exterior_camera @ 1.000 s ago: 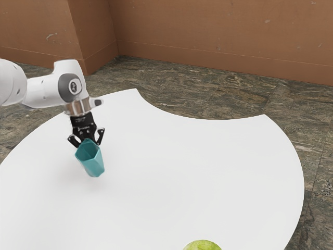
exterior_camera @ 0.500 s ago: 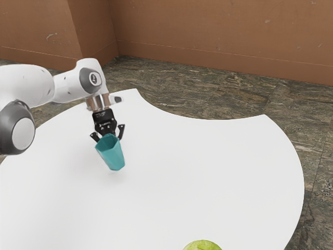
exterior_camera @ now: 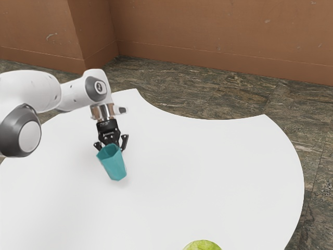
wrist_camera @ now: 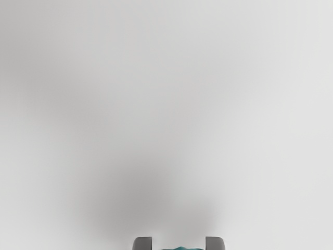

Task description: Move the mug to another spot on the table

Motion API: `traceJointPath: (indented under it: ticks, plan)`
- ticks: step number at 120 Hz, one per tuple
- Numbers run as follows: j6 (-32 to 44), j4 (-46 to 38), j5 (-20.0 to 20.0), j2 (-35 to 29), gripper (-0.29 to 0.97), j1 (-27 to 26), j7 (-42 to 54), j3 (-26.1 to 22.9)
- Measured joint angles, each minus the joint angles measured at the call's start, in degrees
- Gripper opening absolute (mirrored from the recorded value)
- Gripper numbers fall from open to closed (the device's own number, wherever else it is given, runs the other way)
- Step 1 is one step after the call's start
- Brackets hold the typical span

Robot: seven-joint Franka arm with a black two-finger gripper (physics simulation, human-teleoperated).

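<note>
A: Where is the mug [exterior_camera: 114,164]?

B: Under the gripper [exterior_camera: 111,144], over the part of the table [exterior_camera: 218,156] towards the exterior view's left. The fingers are clamped on its rim from two sides, and it hangs tilted, with its base swung out from under the hand.

A: Is it lifted or resting?

B: Lifted, but only just. The base sits very close to the white surface, and no clear gap shows beneath it.

A: So how should the move be done well?

B: I'd carry it low and level, and go slowly, because a rim grip on a tilted mug looks likely to let it swing or slip. There is plenty of bare table towards the exterior view's right. I'd square the mug upright before lowering it and let the base settle flat, parting the fingers only after that.

A: Is anything in the way?

B: One green round thing [exterior_camera: 202,245] at the table's near edge, well apart from the mug. The frame cuts it off, so I won't name it.

A: What does the wrist view add?

B: Two dark fingertips [wrist_camera: 141,243] with a sliver of teal between them, and a soft shadow [wrist_camera: 156,198] on the table below. The mug's handle, if it has one, can't be made out in either view.
</note>
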Motion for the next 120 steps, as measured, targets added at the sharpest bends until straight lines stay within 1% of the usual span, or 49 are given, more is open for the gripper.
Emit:
traceJointPath:
  ticks: [20,49,68,80,97,120]
  plan:
    - [-0.2,0.0,0.0,0.4,-0.08,0.0,0.5,0.0]
    - [-3.2,0.0,0.3,0.5,-0.08,-0.1,0.7,0.0]
    - [-4.3,0.0,-0.2,0.5,0.27,-0.2,0.9,0.0]
    - [-4.6,0.0,-0.4,0.6,0.42,-0.2,1.0,0.0]
    - [-4.9,0.0,-0.5,0.7,0.55,-0.1,1.1,0.0]
    - [-4.5,0.3,-0.9,0.8,0.63,0.0,1.2,0.3]
